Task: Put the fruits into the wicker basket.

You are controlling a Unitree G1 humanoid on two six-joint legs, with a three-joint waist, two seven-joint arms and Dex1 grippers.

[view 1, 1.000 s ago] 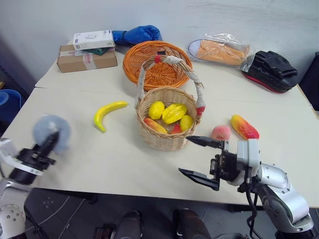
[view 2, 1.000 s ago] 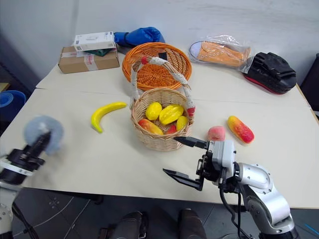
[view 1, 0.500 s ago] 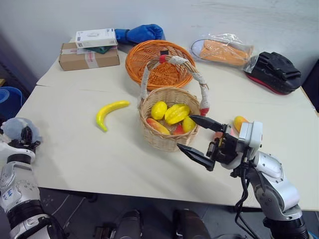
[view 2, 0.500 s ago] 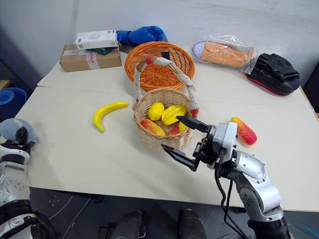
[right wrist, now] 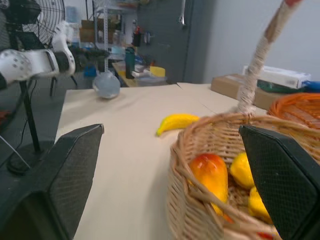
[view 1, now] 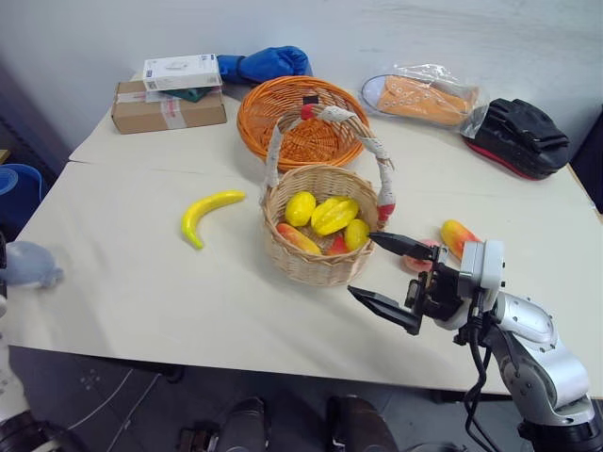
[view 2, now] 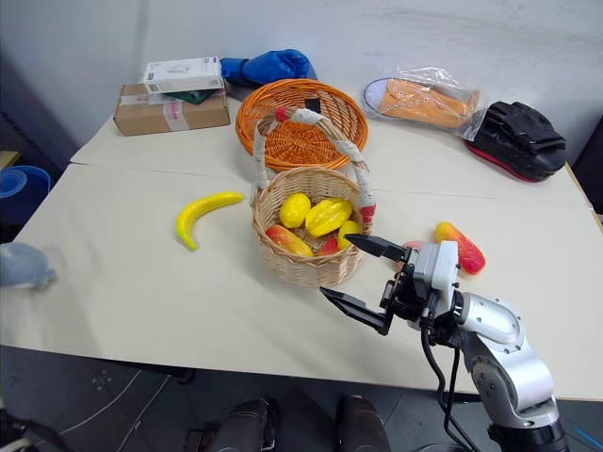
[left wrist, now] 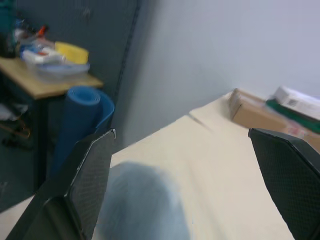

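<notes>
Left eye view, right gripper spread wide beside wicker basket, banana on table, left gripper gaping over blurred grey mouse.

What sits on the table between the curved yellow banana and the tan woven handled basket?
Nothing: between the curved yellow banana and the tan woven handled basket lies bare beige tabletop, shown in both eye views.

- The round tan woven wicker basket looks rough; its arched handle is wrapped in white cloth.
- The curved yellow plastic banana is smooth and slightly glossy.
- The beige table top is matt.
</notes>
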